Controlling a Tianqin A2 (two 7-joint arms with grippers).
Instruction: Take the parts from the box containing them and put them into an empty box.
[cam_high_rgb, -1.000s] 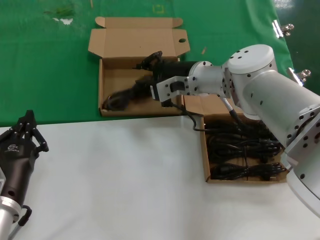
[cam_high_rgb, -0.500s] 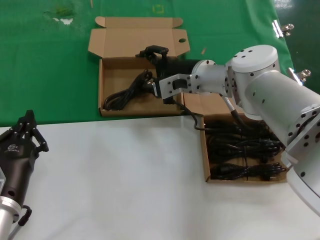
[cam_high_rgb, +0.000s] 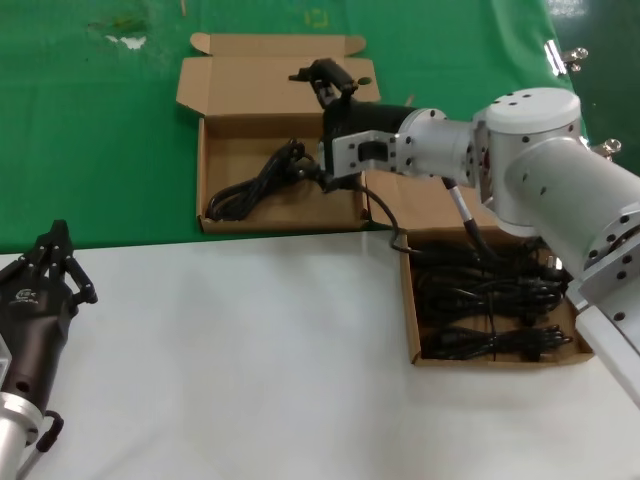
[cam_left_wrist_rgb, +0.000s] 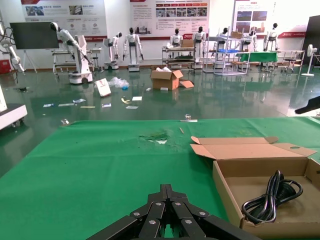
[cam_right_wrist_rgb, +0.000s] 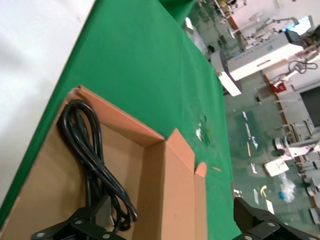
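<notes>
I am holding my right gripper (cam_high_rgb: 322, 125) above the far box (cam_high_rgb: 280, 215), the one on the green cloth (cam_high_rgb: 100, 130), with its fingers spread wide apart and nothing between them; one black finger (cam_high_rgb: 322, 72) is showing in front of the open flap lid (cam_high_rgb: 270, 85), the other is reaching down near the plug end of the cord. A single coiled power cord (cam_high_rgb: 255, 185) is lying on the floor of that box, slanting from the near left corner toward the middle, clear of my fingers as far as I can judge from the head view. My right wrist camera is looking down on the same cord (cam_right_wrist_rgb: 92, 160) resting against the box's inner wall (cam_right_wrist_rgb: 155, 185). The other box (cam_high_rgb: 412, 300) is sitting on the white table (cam_high_rgb: 230, 350) under my right arm, and several tied cord bundles (cam_high_rgb: 490, 310) are lying side by side in it. My left gripper (cam_high_rgb: 50, 270) is waiting at the near left of the table with its fingers (cam_left_wrist_rgb: 167, 212) pressed together, empty
</notes>
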